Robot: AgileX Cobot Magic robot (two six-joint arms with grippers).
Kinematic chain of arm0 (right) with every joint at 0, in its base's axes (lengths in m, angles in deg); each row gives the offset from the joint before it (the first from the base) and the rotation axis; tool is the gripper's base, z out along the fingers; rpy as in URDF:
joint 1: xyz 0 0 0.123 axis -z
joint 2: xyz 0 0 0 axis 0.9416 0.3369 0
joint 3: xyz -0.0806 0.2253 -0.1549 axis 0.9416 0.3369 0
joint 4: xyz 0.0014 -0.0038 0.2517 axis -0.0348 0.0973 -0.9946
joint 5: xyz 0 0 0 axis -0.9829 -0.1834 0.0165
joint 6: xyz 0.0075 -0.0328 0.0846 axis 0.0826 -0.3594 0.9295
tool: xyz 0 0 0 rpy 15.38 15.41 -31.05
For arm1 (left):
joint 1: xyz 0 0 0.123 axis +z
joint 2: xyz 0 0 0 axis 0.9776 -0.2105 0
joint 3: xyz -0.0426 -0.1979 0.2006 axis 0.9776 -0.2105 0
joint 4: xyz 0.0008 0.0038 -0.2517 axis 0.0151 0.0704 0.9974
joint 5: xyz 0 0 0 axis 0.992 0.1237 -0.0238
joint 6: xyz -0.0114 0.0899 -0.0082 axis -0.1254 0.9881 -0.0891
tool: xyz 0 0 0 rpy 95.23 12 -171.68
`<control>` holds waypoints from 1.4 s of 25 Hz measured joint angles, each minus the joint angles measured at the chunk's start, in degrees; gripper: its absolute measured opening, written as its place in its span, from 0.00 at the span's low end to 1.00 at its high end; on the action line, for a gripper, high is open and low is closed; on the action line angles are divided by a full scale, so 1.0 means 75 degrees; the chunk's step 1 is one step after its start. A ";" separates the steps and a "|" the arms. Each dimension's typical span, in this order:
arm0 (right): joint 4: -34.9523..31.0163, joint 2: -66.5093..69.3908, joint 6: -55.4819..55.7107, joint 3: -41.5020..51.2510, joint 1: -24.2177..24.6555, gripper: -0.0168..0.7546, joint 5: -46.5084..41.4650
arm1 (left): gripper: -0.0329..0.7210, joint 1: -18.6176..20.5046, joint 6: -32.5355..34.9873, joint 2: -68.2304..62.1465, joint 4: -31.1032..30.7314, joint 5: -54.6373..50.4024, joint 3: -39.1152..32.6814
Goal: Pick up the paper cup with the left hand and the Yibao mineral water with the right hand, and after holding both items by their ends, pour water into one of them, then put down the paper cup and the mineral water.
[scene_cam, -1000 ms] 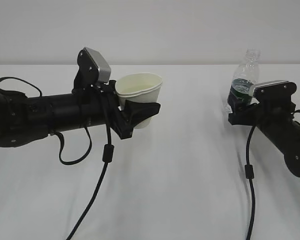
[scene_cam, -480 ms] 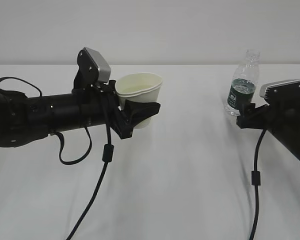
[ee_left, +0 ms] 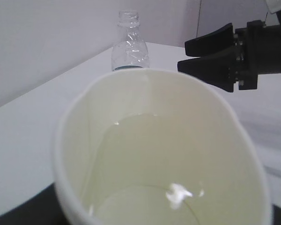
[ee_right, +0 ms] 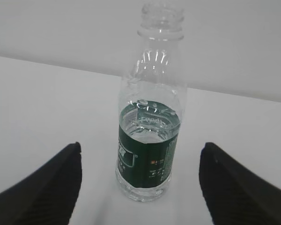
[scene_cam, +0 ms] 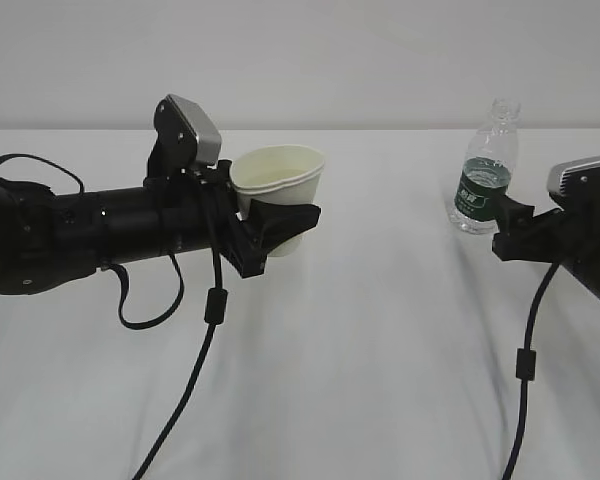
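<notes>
While cup (scene_cam: 279, 190) seemingly gripped, bottle (scene_cam: 485, 171) free

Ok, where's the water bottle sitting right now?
The water bottle stands upright on the table at the right of the exterior view, just ahead of the open right hand, which isn't touching it.

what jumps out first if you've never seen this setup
The paper cup stands out, squeezed out of round in the left hand on the left, with water in it. On the right, the uncapped Yibao mineral water stands alone on the white table, the right hand open just beside it.
</notes>
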 joint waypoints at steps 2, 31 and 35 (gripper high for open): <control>0.0017 -0.0237 0.0000 0.0170 0.0000 0.79 0.0000 | 0.57 0.0000 0.0000 0.0000 0.0016 0.0000 0.0000; 0.0050 -0.3326 0.0000 0.1146 0.0000 0.79 -0.1201 | 0.57 0.0000 0.0000 0.0000 0.0683 -0.0129 0.0000; 0.0050 -0.4182 0.0000 0.1159 0.0000 0.79 -0.2088 | 0.57 0.0094 0.0000 0.0000 0.0888 -0.0134 0.0000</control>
